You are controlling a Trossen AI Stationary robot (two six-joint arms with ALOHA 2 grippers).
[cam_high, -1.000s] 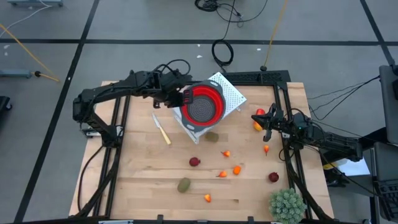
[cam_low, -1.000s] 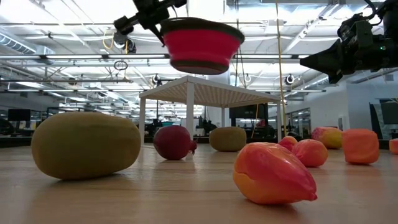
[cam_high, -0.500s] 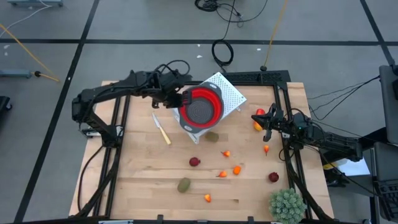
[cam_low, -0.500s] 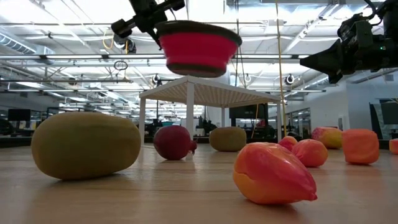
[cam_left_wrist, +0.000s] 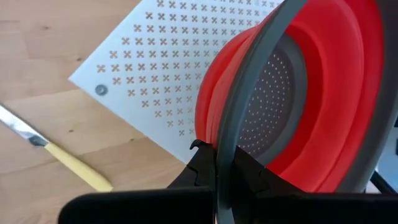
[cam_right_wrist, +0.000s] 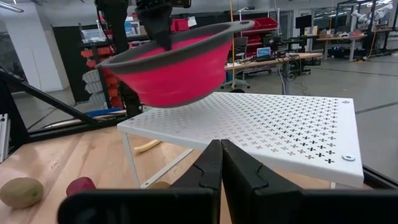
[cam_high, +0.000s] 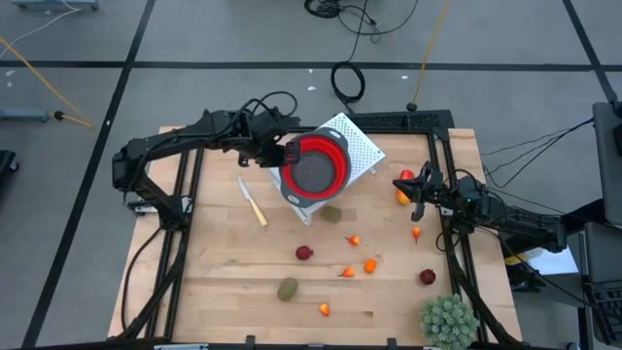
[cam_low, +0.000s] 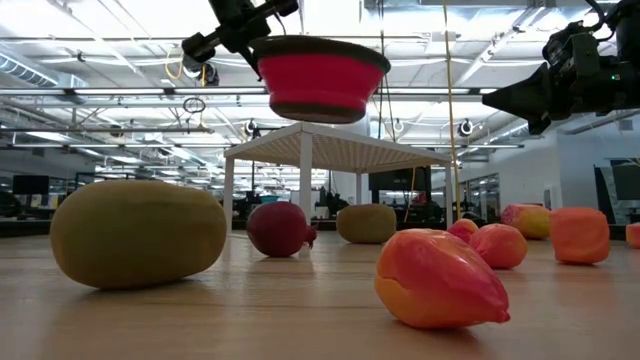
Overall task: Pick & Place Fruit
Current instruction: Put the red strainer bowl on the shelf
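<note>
While the left gripper [cam_high: 289,154] holds a red collapsible bowl [cam_high: 316,165] by its grey rim above a white perforated stand [cam_high: 362,146], its fingers are clenched on that rim. Small toy fruit [cam_high: 304,253] lie scattered on the wooden tabletop [cam_high: 224,262]. The right gripper [cam_high: 416,194] hovers near the right edge, fingers closed on nothing.

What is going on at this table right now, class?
The left gripper is shut on the grey rim of the red bowl, holding it in the air above the white perforated stand. The right gripper is shut and empty at the table's right side. The fruit lies scattered on the wooden table; none is in the bowl. A cream-handled knife lies left of the stand, and a spiky green plant ball sits in the near right corner.
</note>
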